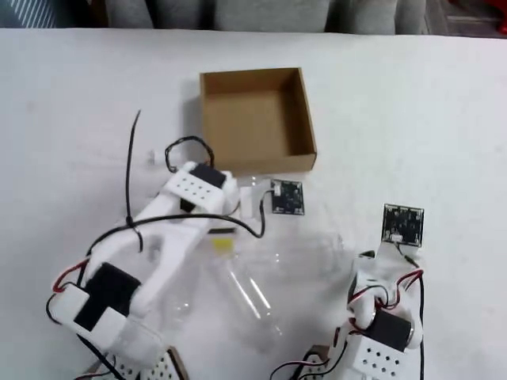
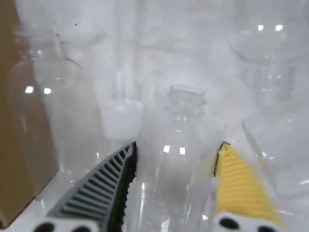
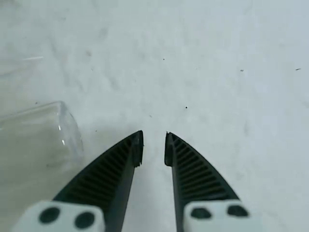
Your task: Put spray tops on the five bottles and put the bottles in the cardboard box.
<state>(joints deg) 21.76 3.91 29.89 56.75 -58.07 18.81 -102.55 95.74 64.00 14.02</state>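
The left gripper [image 2: 177,150] has its jaws wide open, with a clear bottle [image 2: 186,104] lying between them, near the box [image 1: 253,119]. A white spray top [image 2: 120,116] sits just beside it. If squeezed, the round bottle might slip and roll away. The right gripper [image 3: 153,145] has its jaws almost closed and grips nothing.

The left arm [image 1: 158,229] starts low at 7 o'clock and stretches far out, pointing to 1 o'clock. The left gripper [image 2: 176,154] has its two fingers spread wide apart, one dark [image 2: 104,188] and one yellow [image 2: 239,186]. The right arm [image 1: 380,313] sits folded up at 5 o'clock, pointing to 12 o'clock. The right gripper [image 3: 153,147] has its fingers nearly together, with a thin gap between them.
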